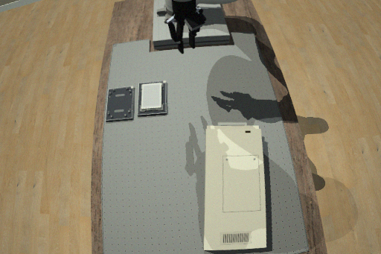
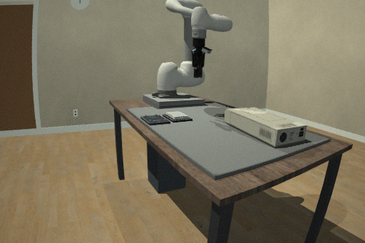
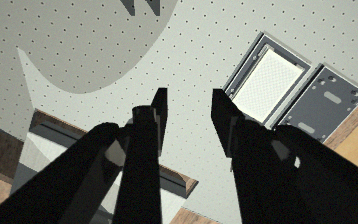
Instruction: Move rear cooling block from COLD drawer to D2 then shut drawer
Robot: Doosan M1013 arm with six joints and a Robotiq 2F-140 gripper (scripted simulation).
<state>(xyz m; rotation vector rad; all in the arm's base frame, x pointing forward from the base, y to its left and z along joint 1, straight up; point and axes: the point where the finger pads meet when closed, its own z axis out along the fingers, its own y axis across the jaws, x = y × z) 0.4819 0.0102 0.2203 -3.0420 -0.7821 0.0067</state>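
The cooler COLD [image 1: 235, 188] is a cream box on the right of the grey deck, also seen in the exterior view [image 2: 265, 125]. Its drawer looks shut, so the blocks and tubes are hidden. Its lamp [image 1: 247, 131] looks dark. Slot D1 [image 1: 152, 98] carries a white plate. Slot D2 [image 1: 120, 103] is a bare dark plate to its left. Both show in the wrist view, D1 [image 3: 270, 85] and D2 [image 3: 325, 102]. My gripper [image 1: 187, 48] hangs high above the deck's far edge near the arm's base, pointing down. Its fingers stand partly apart with nothing between them.
The arm's grey base plinth [image 1: 191, 24] sits at the table's far end, just behind the gripper. The wooden table edge runs close to D2's left side. The arm's shadow falls on the deck between the gripper and COLD.
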